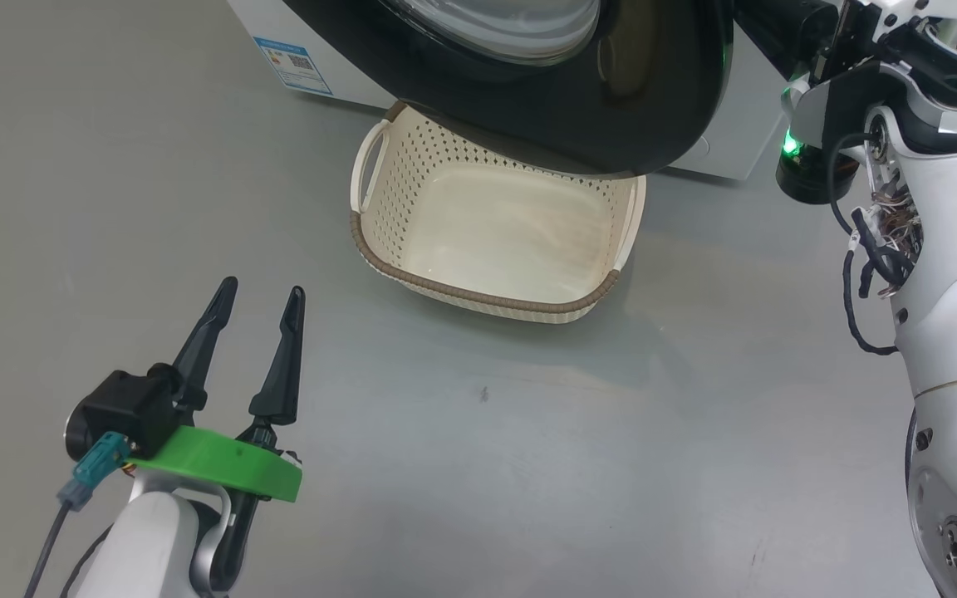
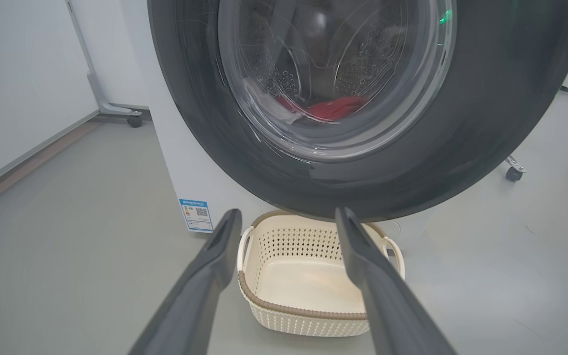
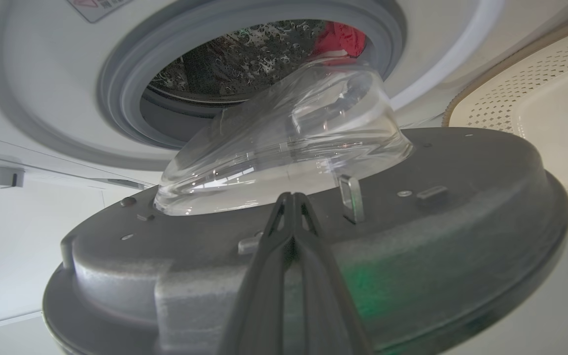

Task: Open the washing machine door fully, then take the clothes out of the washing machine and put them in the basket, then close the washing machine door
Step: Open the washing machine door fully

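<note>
The washing machine door (image 1: 578, 116), black-rimmed with a glass bowl, stands partly open over the basket (image 1: 478, 297). My left gripper (image 1: 267, 291) hovers open above the floor, left of the basket, with nothing between its fingers. Its wrist view looks at the door's outer face (image 2: 486, 128); red clothes (image 2: 336, 107) show through the glass, and the basket (image 2: 303, 311) sits below. My right gripper (image 3: 291, 197) is shut and empty, its tips against the door's grey inner face (image 3: 461, 212) beside the glass bowl (image 3: 289, 148). Beyond lie the drum (image 3: 234, 59) and red clothes (image 3: 340, 37).
The white washing machine (image 1: 275, 25) with its blue label (image 1: 292, 62) stands at the top left. My right arm (image 1: 944, 216) fills the right side and reaches behind the door's edge. A wheeled stand (image 2: 111, 106) stands by the left wall. Grey floor surrounds the basket.
</note>
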Controlling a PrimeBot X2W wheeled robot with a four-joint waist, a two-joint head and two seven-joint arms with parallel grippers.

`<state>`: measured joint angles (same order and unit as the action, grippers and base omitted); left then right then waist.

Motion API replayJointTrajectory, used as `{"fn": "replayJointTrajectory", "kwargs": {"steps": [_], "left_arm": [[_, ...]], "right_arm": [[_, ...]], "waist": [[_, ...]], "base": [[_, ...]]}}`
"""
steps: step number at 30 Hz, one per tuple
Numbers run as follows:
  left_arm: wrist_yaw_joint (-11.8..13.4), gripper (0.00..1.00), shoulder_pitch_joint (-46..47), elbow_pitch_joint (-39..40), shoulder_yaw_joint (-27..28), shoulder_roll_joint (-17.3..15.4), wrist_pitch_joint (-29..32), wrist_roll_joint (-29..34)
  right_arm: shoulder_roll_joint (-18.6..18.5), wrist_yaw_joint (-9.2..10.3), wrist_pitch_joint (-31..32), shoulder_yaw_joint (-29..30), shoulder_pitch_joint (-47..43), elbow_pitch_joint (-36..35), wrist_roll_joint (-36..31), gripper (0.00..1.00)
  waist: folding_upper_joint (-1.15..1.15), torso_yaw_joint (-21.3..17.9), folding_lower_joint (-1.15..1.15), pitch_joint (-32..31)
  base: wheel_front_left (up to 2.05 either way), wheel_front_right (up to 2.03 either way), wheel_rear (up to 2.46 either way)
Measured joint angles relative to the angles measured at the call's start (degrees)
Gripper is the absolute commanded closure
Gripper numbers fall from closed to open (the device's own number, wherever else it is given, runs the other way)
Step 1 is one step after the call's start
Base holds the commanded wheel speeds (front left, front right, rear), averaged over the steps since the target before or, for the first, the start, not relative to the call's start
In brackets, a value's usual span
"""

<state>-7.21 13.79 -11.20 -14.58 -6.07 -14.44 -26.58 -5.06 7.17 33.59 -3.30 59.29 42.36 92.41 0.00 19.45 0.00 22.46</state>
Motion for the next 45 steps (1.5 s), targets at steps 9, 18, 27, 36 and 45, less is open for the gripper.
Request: {"fn": "replayJointTrajectory", "kwargs": {"steps": [9, 18, 27, 36, 45], "left_arm": [[0.0, 0.0, -0.6, 0.0, 0.2, -0.1, 0.0, 0.1], [0.0, 0.0, -1.8, -0.6, 0.6, -0.1, 0.0, 0.7], [0.0, 0.0, -4.5, -1.1, 2.7, -0.6, 0.0, 1.5], [0.0, 0.0, -6.9, -0.9, 5.1, -0.9, 0.0, 2.6], [0.0, 0.0, -8.4, -0.3, 7.4, -1.4, 0.0, 3.1]], "right_arm": [[0.4, 0.0, -0.4, -1.5, -0.7, -0.9, -0.7, 1.0], [-3.1, -5.76, -6.9, -3.3, -3.6, -1.9, -8.1, 1.0], [-7.0, -12.66, -13.4, -9.8, -8.8, -5.2, -19.4, 1.0], [-12.2, -13.68, -22.8, -19.9, -16.5, -12.5, -36.0, 1.0], [-15.1, -13.82, -32.3, -24.9, -24.3, -18.8, -46.0, 1.0]], "waist": [[0.0, -0.5, 0.0, -0.9], [0.0, -1.0, 0.0, -3.0], [0.0, -2.5, 0.0, -6.4], [0.0, -5.6, 0.0, -9.3], [0.0, -8.7, 0.0, -10.8]], "base": [[0.0, 0.0, 0.0], [0.0, 0.0, 0.0], [0.0, 0.0, 0.0], [0.0, 0.0, 0.0], [0.0, 0.0, 0.0]]}}
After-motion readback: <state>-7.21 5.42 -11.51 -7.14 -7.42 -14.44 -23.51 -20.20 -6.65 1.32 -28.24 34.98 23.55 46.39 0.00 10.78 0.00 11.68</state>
